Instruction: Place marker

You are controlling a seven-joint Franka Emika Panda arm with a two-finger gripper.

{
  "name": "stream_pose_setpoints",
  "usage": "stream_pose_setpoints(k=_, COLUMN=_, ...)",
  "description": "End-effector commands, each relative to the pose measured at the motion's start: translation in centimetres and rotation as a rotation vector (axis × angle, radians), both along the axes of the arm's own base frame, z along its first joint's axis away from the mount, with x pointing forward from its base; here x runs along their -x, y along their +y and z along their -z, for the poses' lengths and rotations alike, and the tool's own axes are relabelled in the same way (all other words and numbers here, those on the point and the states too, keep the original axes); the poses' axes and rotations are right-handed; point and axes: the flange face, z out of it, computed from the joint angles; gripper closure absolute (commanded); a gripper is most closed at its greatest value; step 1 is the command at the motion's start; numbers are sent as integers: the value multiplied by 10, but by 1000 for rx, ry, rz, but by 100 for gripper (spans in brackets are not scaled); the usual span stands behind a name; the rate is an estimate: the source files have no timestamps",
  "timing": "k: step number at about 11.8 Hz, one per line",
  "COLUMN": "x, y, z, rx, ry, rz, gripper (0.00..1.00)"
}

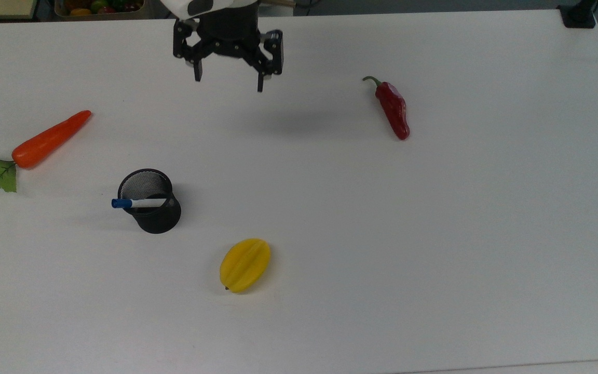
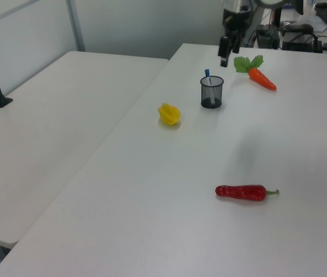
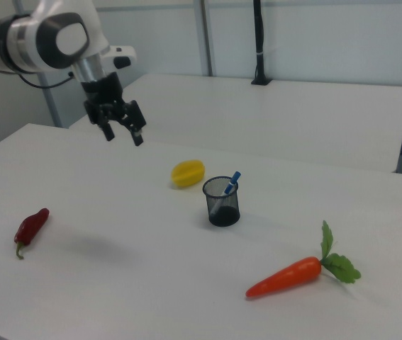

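Note:
The marker point(image 1: 135, 203) is white with a blue cap and stands tilted inside a black mesh cup point(image 1: 154, 215), its cap poking over the rim toward the top view's left. It also leans out of the cup point(image 3: 222, 203) as the marker point(image 3: 232, 181) in the right view, and as the marker point(image 2: 207, 75) in the cup point(image 2: 211, 93) in the left view. My gripper point(image 1: 228, 82) hangs open and empty high above the table, well away from the cup toward the top view's upper edge. The same open gripper point(image 3: 123, 134) shows in the right view.
An orange carrot point(image 1: 44, 141) with green leaves lies at the top view's left. A yellow star fruit point(image 1: 244, 265) lies below the cup, and a red chilli point(image 1: 393, 109) sits at the right. A second white table point(image 2: 48, 121) adjoins in the left view.

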Motion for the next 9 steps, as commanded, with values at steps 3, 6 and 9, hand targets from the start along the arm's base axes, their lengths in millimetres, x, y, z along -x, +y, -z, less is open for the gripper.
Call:
stream_pose_setpoints(k=3, x=67, y=-21, z=-33, rx=-37, ry=86, rz=-52, gripper=0)
stream_pose_setpoints(k=6, x=65, y=-37, z=-22, rx=-35, ry=144, rz=-20, gripper=0)
stream_pose_setpoints(k=9, x=47, y=-33, z=-20, rx=-29, ry=140, rz=-19, gripper=0)
